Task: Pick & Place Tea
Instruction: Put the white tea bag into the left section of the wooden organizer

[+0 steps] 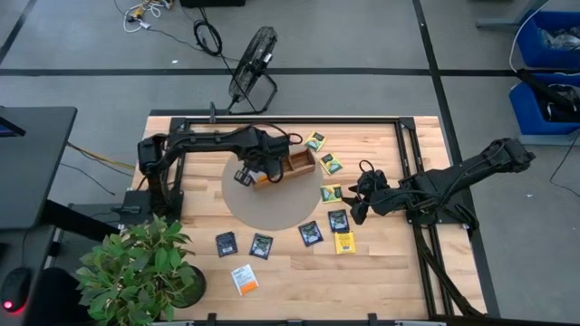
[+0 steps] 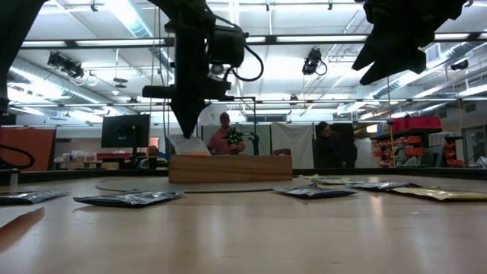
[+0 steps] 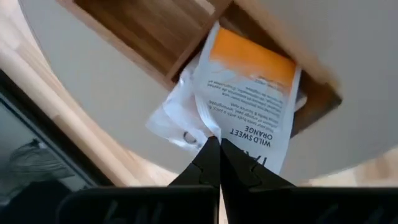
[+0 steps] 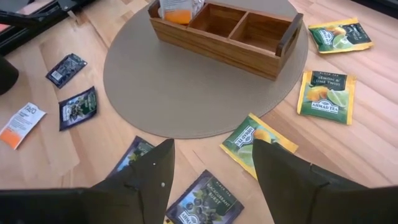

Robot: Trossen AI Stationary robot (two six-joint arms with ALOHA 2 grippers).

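My left gripper (image 1: pixel 249 173) is shut on a white-and-orange tea packet (image 3: pixel 249 93) over the left end of the long wooden tray (image 1: pixel 288 166). The tray stands on a round grey mat (image 1: pixel 272 206). A second white packet (image 3: pixel 177 118) shows beside the held one. My right gripper (image 4: pixel 214 177) is open and empty above the loose packets right of the mat. Green-yellow packets (image 1: pixel 331 163), dark packets (image 1: pixel 311 233) and one white-orange packet (image 1: pixel 244 279) lie flat on the table. My left gripper pinches the packet's white end (image 3: pixel 239 149), opposite its orange end, between the two fingers. The fingers point down from above. The packet hangs below them, and its orange end (image 3: pixel 249 56) reaches into the tray's end compartment (image 4: pixel 177 9). Whether the fingers also hold the second white packet, I cannot tell.
A potted plant (image 1: pixel 140 272) stands at the table's near left corner. A green-yellow packet (image 4: pixel 255 140) and a dark one (image 4: pixel 202 202) lie under my right gripper. The tray's other two compartments (image 4: pixel 249 28) hold nothing. A fan (image 1: pixel 252 68) stands on the floor beyond the far edge.
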